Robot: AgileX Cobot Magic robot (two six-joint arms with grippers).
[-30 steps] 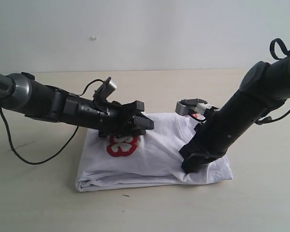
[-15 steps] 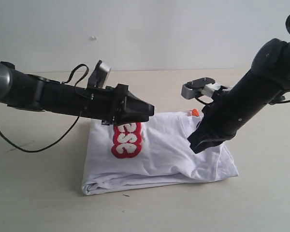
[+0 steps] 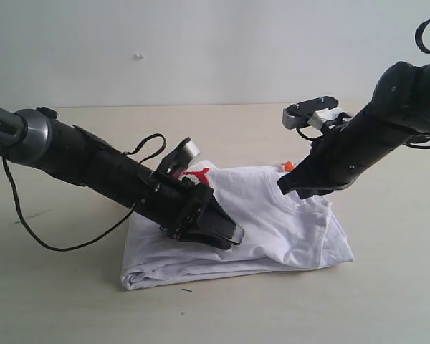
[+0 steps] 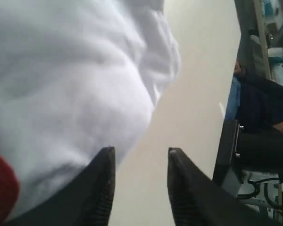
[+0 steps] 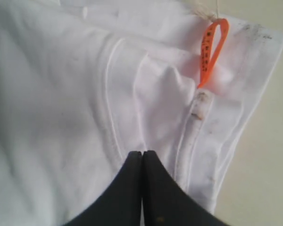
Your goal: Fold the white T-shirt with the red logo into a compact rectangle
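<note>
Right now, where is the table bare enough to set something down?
Free: the near strip of table in front of the white T-shirt's folded edge, and the far strip between it and the wall. Crowded: over the shirt, with the left gripper and right gripper; a cable loops at left.

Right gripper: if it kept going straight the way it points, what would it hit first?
Most likely the white T-shirt, near the collar seam beside the orange neck tag. The right gripper, shut, points down at that cloth; how far above it the tips hang is hard to judge.
</note>
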